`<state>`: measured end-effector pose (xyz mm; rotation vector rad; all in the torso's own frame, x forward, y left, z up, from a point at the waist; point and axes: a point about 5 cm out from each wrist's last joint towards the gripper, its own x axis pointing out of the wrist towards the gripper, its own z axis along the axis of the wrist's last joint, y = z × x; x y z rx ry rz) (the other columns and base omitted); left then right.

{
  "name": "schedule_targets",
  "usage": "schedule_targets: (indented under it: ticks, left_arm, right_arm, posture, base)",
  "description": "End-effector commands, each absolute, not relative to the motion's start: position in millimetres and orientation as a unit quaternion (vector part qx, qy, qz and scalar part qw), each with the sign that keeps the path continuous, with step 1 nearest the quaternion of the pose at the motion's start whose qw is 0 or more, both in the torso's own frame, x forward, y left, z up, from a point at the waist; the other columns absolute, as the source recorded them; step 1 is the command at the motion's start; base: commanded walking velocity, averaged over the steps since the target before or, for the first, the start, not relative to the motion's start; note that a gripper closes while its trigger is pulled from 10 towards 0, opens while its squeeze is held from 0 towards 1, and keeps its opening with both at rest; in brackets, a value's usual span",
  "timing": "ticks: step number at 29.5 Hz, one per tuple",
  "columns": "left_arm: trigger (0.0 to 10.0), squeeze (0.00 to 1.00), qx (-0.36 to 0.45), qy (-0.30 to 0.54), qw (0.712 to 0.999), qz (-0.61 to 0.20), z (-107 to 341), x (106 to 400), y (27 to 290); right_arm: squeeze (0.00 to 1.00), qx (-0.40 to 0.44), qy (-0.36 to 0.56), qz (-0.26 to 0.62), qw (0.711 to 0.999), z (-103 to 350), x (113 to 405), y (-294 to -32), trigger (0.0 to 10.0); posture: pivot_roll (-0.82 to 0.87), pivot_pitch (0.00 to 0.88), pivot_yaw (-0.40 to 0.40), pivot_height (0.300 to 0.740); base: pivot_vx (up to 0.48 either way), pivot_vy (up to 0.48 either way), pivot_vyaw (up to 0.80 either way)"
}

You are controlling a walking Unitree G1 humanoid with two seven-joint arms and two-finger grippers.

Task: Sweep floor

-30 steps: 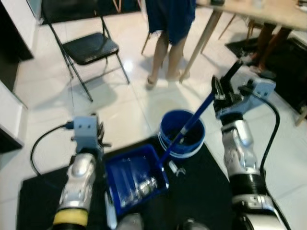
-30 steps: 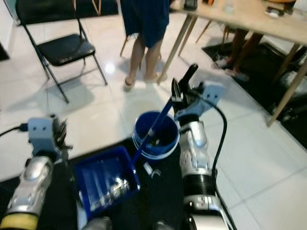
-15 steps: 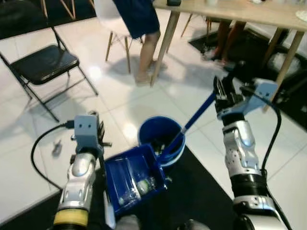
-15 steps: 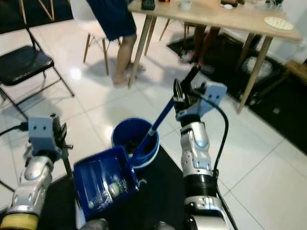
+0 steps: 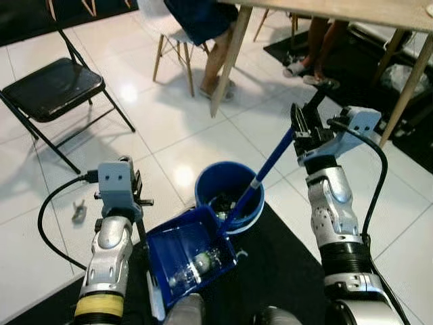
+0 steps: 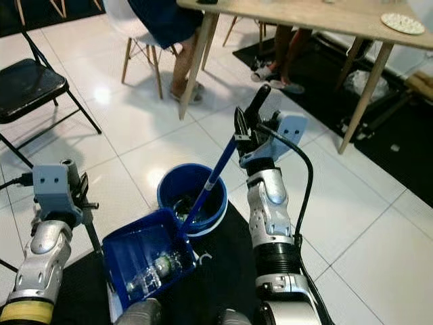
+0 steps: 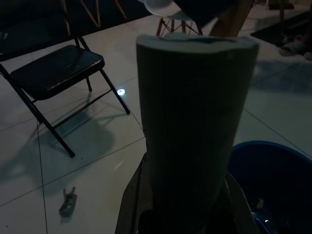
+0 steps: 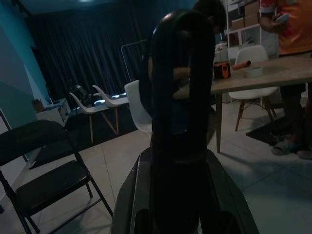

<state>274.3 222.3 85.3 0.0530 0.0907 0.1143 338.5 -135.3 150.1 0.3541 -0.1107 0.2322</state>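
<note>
My right gripper [image 5: 304, 133] is shut on the dustpan handle [image 5: 267, 175], a blue pole with a black top grip [image 8: 178, 97]. The pole slants down past a blue bucket [image 5: 206, 196] to the dustpan, where its lower end is joined. My left gripper [image 5: 137, 202] is shut on the broom handle, a grey foam sleeve [image 7: 195, 122]. The blue dustpan [image 5: 169, 250] sits tilted against the bucket's near side, with a clear plastic bottle [image 5: 196, 263] and other litter in it.
Bucket and dustpan stand on a black mat [image 5: 291, 271] over white tiles. A black folding chair [image 5: 51, 81] is at far left, a small piece of litter [image 5: 79, 213] near it. A person's legs [image 5: 218, 64], a white chair and a wooden table leg [image 5: 229, 57] stand ahead.
The whole view has swung across the room, so the chair, person and table sit differently in frame. Both grippers keep their hold; the broom stays beside the dustpan.
</note>
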Motion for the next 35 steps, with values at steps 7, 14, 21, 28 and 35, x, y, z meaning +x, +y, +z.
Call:
schedule_targets:
  ticks: [7,14,21,28,35]
  left_arm:
    - [10.0,0.0,0.024,0.015,0.998,0.05,100,280,219]
    - [10.0,0.0,0.023,0.016,0.999,0.046,99,280,216]
    - [10.0,0.0,0.022,0.017,0.999,0.046,98,280,216]
    - [10.0,0.0,0.022,0.018,0.999,0.043,98,281,214]
    - [10.0,0.0,0.02,0.016,0.999,0.037,98,284,210]
  right_arm:
    - [0.0,0.176,-0.089,0.104,0.975,165,339,-142,10.0]
    - [0.0,0.185,-0.144,0.104,0.967,201,343,-146,10.0]
    - [0.0,0.193,-0.188,0.114,0.956,231,343,-144,10.0]
    - [0.0,0.187,-0.234,0.12,0.947,264,338,-143,10.0]
    - [0.0,0.183,-0.245,0.105,0.946,274,340,-154,10.0]
  posture:
    - [0.11,0.047,-0.014,0.74]
    - [0.11,0.047,-0.012,0.74]
    - [0.12,0.046,-0.016,0.74]
    - [0.11,0.041,-0.015,0.74]
    - [0.11,0.036,-0.016,0.74]
  base:
    - [0.0,0.0,0.0]
    - [0.0,0.0,0.0]
    - [0.0,0.0,0.0]
    - [0.0,0.0,0.0]
    - [0.0,0.0,0.0]
